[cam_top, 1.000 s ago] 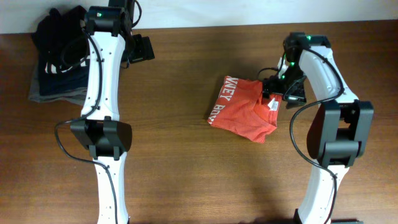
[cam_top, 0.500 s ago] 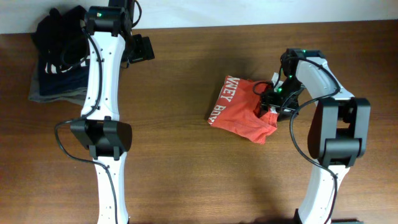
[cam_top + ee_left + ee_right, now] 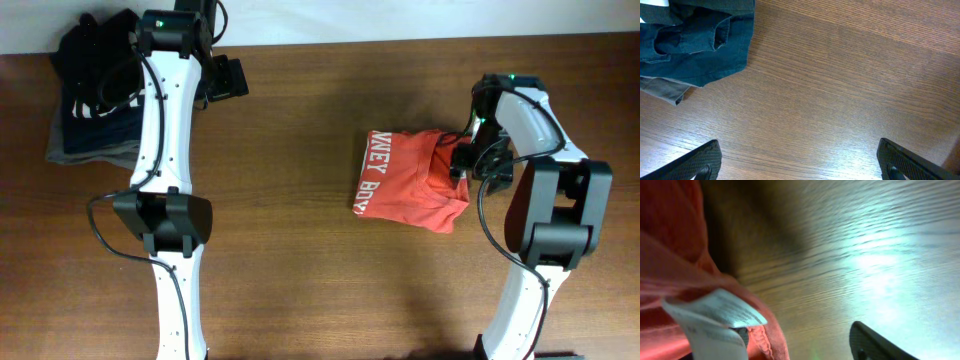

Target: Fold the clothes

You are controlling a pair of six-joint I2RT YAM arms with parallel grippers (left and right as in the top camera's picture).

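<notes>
The clothes are one orange-red T-shirt point(image 3: 410, 182), lying bunched on the wooden table right of centre, white lettering along its left edge. My right gripper point(image 3: 472, 160) sits at the shirt's upper right edge. In the right wrist view the shirt point(image 3: 670, 255) and its white label point(image 3: 715, 315) drape over one finger. The other finger point(image 3: 875, 345) stands apart, with bare wood showing between it and the cloth, so this gripper point(image 3: 800, 341) is open. My left gripper point(image 3: 228, 78) hovers at the far left, open and empty point(image 3: 800, 162).
A pile of dark folded garments point(image 3: 95, 100) lies at the back left corner, its navy edge point(image 3: 695, 40) showing in the left wrist view. Both arm bases stand near the front edge of the table point(image 3: 300, 280).
The right gripper narrowed its jaws, moved down onto the shirt's right edge, then shifted right. The shirt slid right with it and turned squarer. The left arm has not moved.
</notes>
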